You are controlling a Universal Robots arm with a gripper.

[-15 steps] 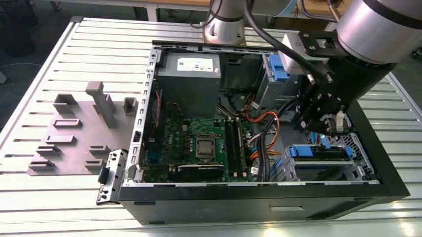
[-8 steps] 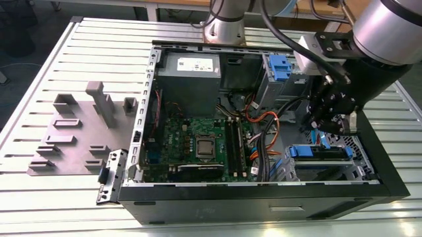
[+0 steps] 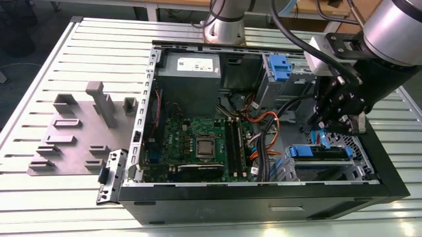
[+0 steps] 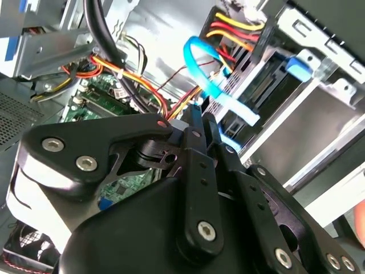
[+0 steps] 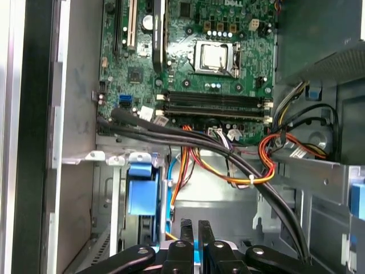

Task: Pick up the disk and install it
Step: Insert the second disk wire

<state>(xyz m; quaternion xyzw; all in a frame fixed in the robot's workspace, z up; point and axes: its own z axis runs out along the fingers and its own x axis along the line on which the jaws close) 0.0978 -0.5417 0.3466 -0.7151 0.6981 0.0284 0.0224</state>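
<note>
A slatted white table [image 3: 79,44] carries a black computer case [image 3: 264,200] lying on its side with the cover off. Beside it, on the exterior view's left, lies a grey plate [image 3: 72,148] with upright blocks on it.

The robot arm [image 3: 396,29] reaches in over the case from the exterior view's right. Inside the case, a grey power-supply box [image 3: 189,81] with a white sticker sits at the far end. The green circuit board [image 3: 197,143] lies just in front of it, its processor bare in the middle. A metal drive cage [image 3: 280,81] with a blue tab stands at the far right corner. Bundles of red, yellow, orange and black wires [image 5: 251,171] run across the gap between the board and the bays, and a light blue ribbon cable [image 4: 214,85] loops above them.

The disk [image 3: 319,152] sits in the lower bay at the near right corner of the case, its blue rail facing up. In the second wrist view its dark connector end [image 4: 268,91] shows inside the metal bay.

The hand [image 3: 324,127] hangs just above that bay, close over the disk. In both wrist views its two black fingers [image 5: 187,231] stand side by side with barely a slit between them [image 4: 202,117]. A sliver of blue shows at their tips, and I cannot tell whether they are pinching it.
</note>
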